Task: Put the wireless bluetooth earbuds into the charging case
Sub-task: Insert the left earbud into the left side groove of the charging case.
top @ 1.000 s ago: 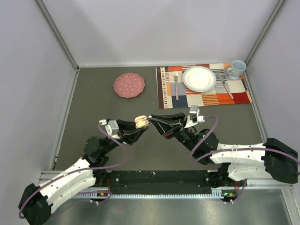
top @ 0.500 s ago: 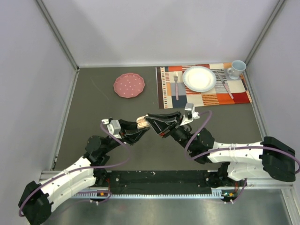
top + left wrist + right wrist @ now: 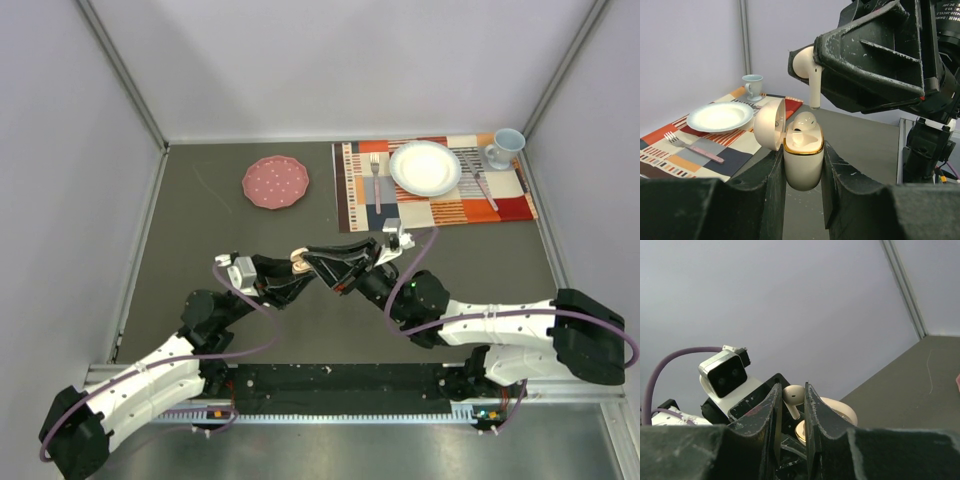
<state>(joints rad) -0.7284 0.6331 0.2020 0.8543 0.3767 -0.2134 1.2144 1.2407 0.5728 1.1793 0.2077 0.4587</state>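
One earbud (image 3: 807,65) is being pinched stem-down by the right gripper (image 3: 793,399) in the upper middle of the left wrist view, just above the open case (image 3: 801,172). That case is being clamped upright by the left gripper (image 3: 804,162), and a second earbud (image 3: 803,121) is being cradled inside it.

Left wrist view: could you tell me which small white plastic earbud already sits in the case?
The lower earbud, nested in the open cream gold-rimmed case; the other earbud hangs stem-down above, in the right gripper.
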